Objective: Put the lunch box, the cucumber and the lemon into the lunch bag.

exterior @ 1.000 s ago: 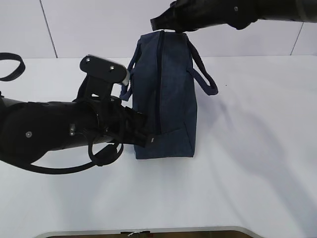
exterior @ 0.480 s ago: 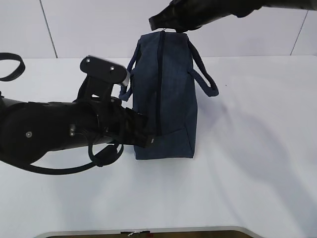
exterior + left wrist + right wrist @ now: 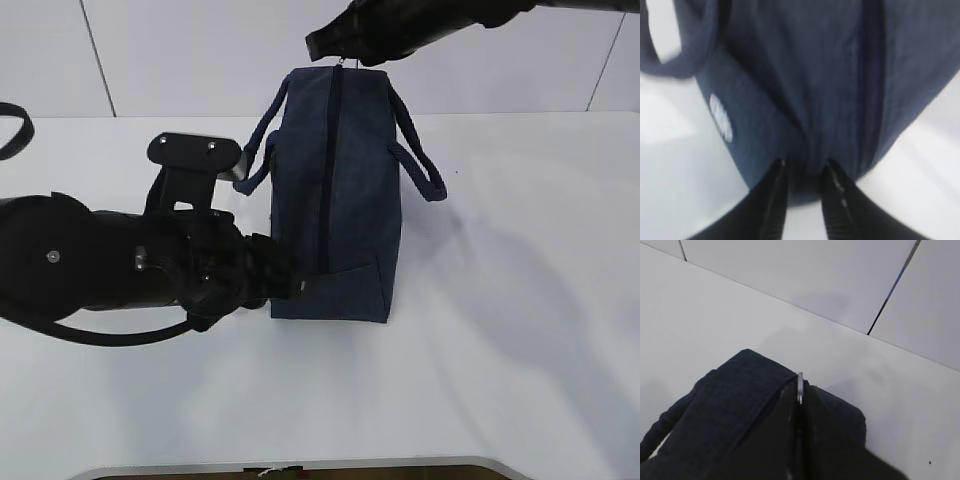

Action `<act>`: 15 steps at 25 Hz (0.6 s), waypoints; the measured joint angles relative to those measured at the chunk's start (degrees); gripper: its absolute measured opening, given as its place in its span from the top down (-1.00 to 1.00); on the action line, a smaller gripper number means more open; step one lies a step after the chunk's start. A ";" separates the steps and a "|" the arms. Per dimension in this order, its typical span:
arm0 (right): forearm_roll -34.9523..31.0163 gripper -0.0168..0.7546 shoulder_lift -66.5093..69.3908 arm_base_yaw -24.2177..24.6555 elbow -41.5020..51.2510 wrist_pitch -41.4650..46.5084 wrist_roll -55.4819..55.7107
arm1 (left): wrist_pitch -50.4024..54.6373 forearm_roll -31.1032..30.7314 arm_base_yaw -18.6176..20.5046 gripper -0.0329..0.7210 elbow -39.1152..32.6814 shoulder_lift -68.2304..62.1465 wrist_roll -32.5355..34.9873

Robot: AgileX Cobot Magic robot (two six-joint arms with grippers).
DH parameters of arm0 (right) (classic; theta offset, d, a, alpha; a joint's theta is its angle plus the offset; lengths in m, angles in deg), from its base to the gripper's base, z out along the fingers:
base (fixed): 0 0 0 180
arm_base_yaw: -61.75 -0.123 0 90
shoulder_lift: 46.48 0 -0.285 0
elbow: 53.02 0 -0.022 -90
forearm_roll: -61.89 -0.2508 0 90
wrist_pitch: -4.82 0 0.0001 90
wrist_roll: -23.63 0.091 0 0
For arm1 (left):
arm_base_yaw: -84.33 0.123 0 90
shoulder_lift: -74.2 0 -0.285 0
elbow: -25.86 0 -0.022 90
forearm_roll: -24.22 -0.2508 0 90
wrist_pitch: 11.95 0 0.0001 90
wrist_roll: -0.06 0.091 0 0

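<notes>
The dark navy lunch bag [image 3: 340,200] stands on the white table with its top zipper [image 3: 328,170] closed along its length. It fills the left wrist view [image 3: 790,75], where its white logo [image 3: 720,117] shows. My left gripper [image 3: 285,280] is letting go of the fabric at the bag's near end [image 3: 804,167]. My right gripper [image 3: 335,55] is shut on the metal ring pull [image 3: 800,382] at the bag's far end, fingers [image 3: 790,410] tight together. The lunch box, the cucumber and the lemon are out of view.
The bag's two loop handles [image 3: 420,165] hang out to either side. White table [image 3: 520,300] extends to the right of the bag and in front of it.
The left arm has turned and shifted a little left and down, still at the bag's near end. The bag has straightened slightly. The right gripper stays at the bag's far end.
</notes>
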 joint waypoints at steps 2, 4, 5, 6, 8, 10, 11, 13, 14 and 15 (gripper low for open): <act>0.00 0.94 0.00 0.00 0.00 0.13 0.00 | 3.82 1.14 0.00 0.14 0.00 1.63 0.00; -0.10 0.94 0.00 0.00 0.00 0.30 0.00 | 6.18 2.65 0.00 -0.05 0.00 4.09 0.00; -0.10 0.94 0.00 0.00 0.00 0.40 0.00 | 6.64 3.09 0.00 -0.10 0.00 5.53 0.00; -0.10 0.94 0.00 0.00 0.00 0.45 0.00 | 7.20 3.80 0.00 -0.14 0.00 6.74 0.00; -0.10 0.94 0.00 0.00 0.00 0.67 0.00 | 8.28 5.48 0.42 -0.19 0.00 9.43 0.00; -0.10 0.94 0.00 0.00 0.00 0.89 0.00 | 10.99 7.79 1.82 -0.20 0.26 11.63 0.00; -0.10 0.94 0.00 0.00 0.00 1.02 0.00 | 13.12 8.97 2.81 -0.21 0.89 12.55 0.00; -0.10 0.94 0.00 0.00 0.00 1.63 0.00 | 17.91 10.41 5.88 -0.21 2.94 13.75 0.00; -0.10 0.94 0.00 0.00 0.00 1.89 0.00 | 20.97 10.75 7.34 -0.21 4.51 13.88 0.00; -0.10 0.94 0.00 0.00 0.00 2.17 0.00 | 23.65 10.89 9.15 -0.21 6.37 14.01 0.00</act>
